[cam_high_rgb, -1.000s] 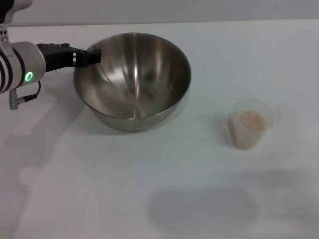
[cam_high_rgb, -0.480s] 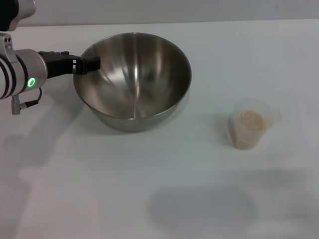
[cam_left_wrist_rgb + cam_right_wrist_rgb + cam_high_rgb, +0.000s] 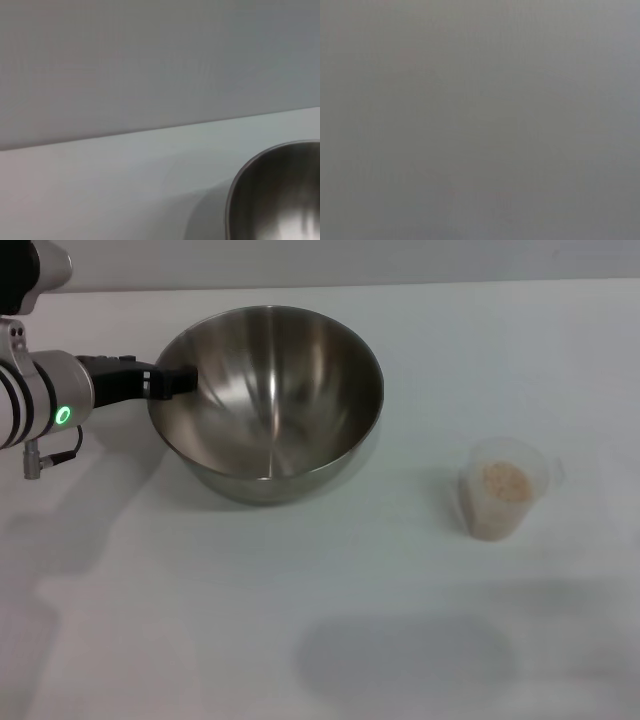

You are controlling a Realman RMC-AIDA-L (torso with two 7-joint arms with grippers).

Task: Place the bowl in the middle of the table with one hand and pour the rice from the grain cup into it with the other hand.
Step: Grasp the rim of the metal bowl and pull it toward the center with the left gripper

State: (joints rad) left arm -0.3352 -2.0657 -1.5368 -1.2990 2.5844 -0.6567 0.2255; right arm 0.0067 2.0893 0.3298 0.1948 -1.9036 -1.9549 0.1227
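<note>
The stainless-steel bowl (image 3: 270,405) stands on the white table (image 3: 120,620), left of centre and towards the back. My left gripper (image 3: 180,380) reaches in from the left and is at the bowl's left rim. The bowl's rim also shows in the left wrist view (image 3: 280,200). The translucent grain cup (image 3: 505,508) stands upright on the table to the right of the bowl, well apart from it, with rice (image 3: 503,480) inside. My right gripper is out of view; the right wrist view shows only plain grey.
A grey wall (image 3: 150,65) runs behind the table's far edge. A soft shadow (image 3: 400,655) lies on the table at the front.
My left gripper has shifted slightly along the bowl's left rim, towards the front. The bowl and the cup have not moved.
</note>
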